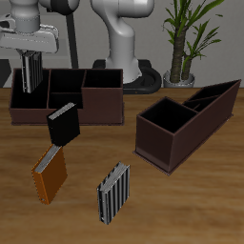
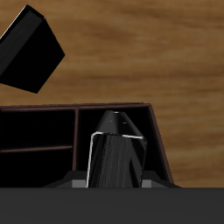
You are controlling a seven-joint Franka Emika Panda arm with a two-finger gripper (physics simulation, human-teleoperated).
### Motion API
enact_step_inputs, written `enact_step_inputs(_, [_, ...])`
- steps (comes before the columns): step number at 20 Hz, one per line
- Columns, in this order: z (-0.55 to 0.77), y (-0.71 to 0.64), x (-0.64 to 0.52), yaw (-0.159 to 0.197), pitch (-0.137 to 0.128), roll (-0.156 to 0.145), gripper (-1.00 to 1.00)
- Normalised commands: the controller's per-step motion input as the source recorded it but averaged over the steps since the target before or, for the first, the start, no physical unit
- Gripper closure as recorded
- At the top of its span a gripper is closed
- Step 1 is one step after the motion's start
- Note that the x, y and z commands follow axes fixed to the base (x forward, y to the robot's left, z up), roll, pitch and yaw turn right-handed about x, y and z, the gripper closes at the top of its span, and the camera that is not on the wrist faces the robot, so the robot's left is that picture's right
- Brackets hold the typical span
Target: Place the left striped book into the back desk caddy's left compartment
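Grey striped books: two, spare striped book sitting nearest the front
Orange book, black book: one each
Caddies: two, slanted caddy, back desk caddy
Gripper: clamping the left striped book upright, lower end looks to be dipping into the left compartment
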Motion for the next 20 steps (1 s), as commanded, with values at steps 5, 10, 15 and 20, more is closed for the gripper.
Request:
enact_step_inputs(5, [-0.08,-0.04,0.01,0.006,0.007,-0.004,1.0])
enact_step_inputs(10, [-0.15,0.01,-0.04,-0.006,0.017,0.001,1.0])
enact_step_inputs(15, [-0.13,0.08,-0.02,0.007,0.009,0.014,1.0])
enact_step_inputs(20, [-0.14,0.02,0.03,0.007,0.007,0.003,1.0])
